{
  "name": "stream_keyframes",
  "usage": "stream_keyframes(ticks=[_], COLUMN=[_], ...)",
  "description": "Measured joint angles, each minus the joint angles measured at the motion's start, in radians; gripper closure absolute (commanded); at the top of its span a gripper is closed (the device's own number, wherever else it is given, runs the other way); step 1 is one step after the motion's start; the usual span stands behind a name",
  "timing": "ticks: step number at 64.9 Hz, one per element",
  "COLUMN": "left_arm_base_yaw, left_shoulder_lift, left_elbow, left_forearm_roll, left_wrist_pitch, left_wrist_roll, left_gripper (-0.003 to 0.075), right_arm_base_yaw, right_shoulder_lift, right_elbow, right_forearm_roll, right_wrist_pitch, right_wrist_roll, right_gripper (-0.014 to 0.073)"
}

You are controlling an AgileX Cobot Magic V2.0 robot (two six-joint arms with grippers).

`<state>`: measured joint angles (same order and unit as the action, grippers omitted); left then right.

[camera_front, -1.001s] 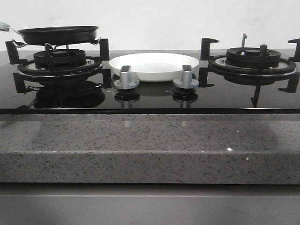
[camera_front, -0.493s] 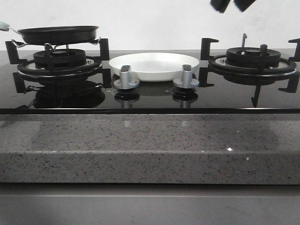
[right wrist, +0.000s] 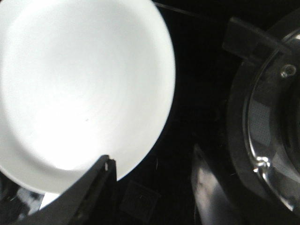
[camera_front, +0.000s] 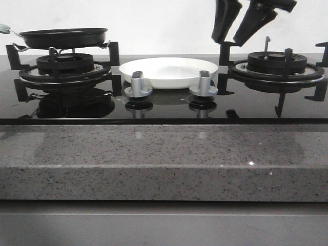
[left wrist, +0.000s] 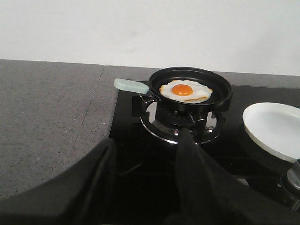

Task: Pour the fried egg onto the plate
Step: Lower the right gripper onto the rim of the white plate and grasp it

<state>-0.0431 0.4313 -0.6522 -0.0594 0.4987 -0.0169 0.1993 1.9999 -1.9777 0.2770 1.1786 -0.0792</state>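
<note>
The fried egg, white with an orange yolk, lies flat in the black frying pan on the left burner; in the front view the pan hides it. The pan's pale green handle points away from the plate. The white plate sits empty on the hob between the burners; it also shows in the left wrist view and the right wrist view. My right gripper hangs open above the plate's right edge. My left gripper is open and empty, short of the pan.
Two silver knobs stand in front of the plate. The right burner with black grates is just right of my right gripper. A grey speckled counter lies left of the hob, with its front edge below.
My right gripper has come down from the top of the front view to just above the plate's right edge. Pan and plate have not moved.
</note>
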Motion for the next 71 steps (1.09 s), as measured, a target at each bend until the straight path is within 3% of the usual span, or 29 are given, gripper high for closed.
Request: stream_keyframes(ticks=[38, 52, 71], left_arm_base_yaw=[0.000, 0.000, 0.000], left_shoulder_lift=[0.000, 0.000, 0.000], left_elbow=[0.000, 0.000, 0.000], left_forearm_roll=[0.000, 0.000, 0.000], left_wrist_pitch=[0.000, 0.000, 0.000], left_wrist_roll=[0.000, 0.000, 0.000], left_gripper=[0.0419, 0.0419, 0.0419], right_arm_base_yaw=[-0.001, -0.001, -0.002], right_shoulder_lift=[0.182, 0.210, 0.219], right_elbow=[-0.153, -0.166, -0.168], right_forearm_roll=[0.034, 0.065, 0.079], right_wrist_pitch=[0.061, 0.059, 0.054], right_wrist_roll=[0.002, 0.002, 0.007], right_gripper=[0.0218, 0.0317, 0.0607])
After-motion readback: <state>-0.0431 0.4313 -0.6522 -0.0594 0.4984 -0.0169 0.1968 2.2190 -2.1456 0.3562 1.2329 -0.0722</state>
